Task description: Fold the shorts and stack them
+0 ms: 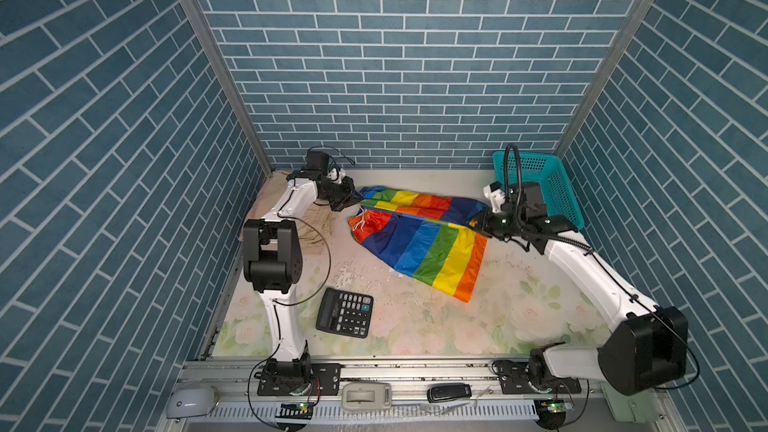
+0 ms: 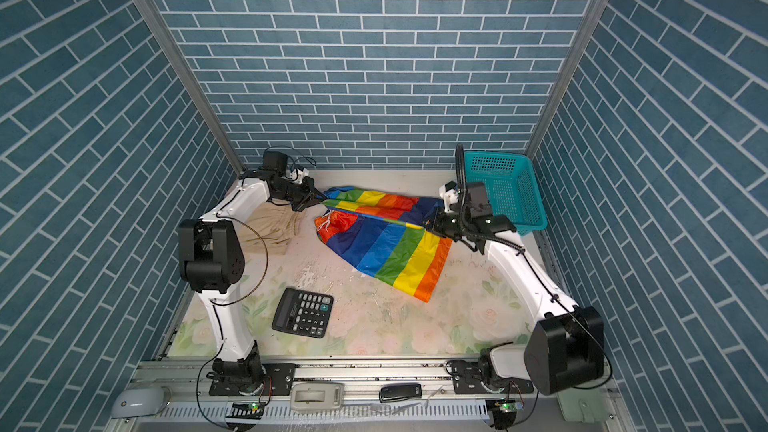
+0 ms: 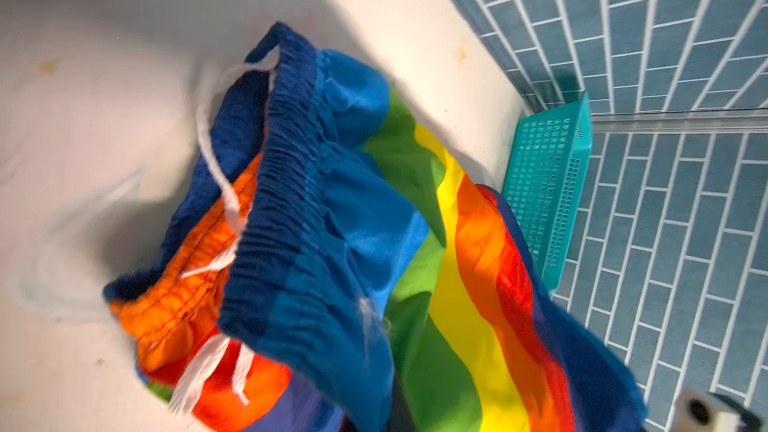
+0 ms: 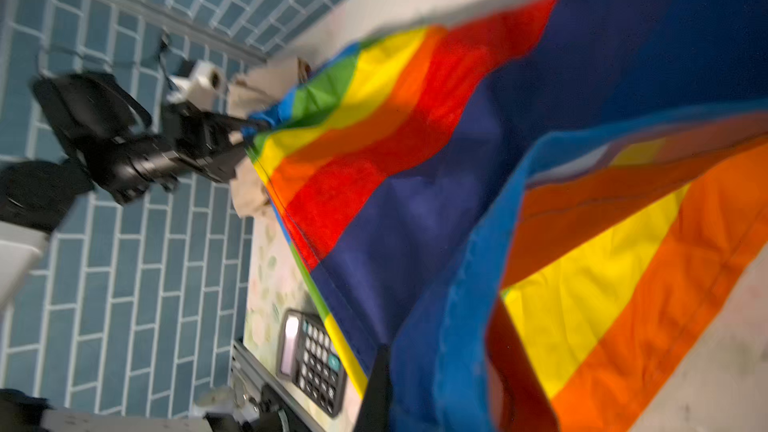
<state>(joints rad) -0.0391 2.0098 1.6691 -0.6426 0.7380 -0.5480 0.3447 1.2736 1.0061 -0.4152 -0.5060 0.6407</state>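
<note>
**Rainbow shorts held taut between both pincers, first fold under way**

In both top views, the rainbow-striped shorts [image 1: 419, 238] lay across the middle of the table. Their far edge was lifted and stretched in a line between the two arms. The left gripper [image 1: 356, 200] was clamped tight on the waistband corner, left of centre. The right gripper [image 1: 474, 222] was pinched shut on the leg end, right of centre. The near leg fanned out flat towards the lower middle. We judged this to be the lengthwise fold, one leg being brought over the other. The next move would call for both arms travelling together towards the bottom of the frame, keeping the cloth taut so the edges meet. The beige shorts [image 2: 270, 226] lay at centre left, partly under the left arm. We could not make out any pink shorts. The teal mesh basket [image 1: 555, 191] stood at upper right, and we saw nothing in the part the right arm left visible. A calculator [image 1: 344, 312] sat lower left.

In the left wrist view, the gathered blue waistband and white drawstring filled the centre, with the basket on the right.

The right wrist view was blurred. It showed the left pincer biting the waistband at centre left.
</note>
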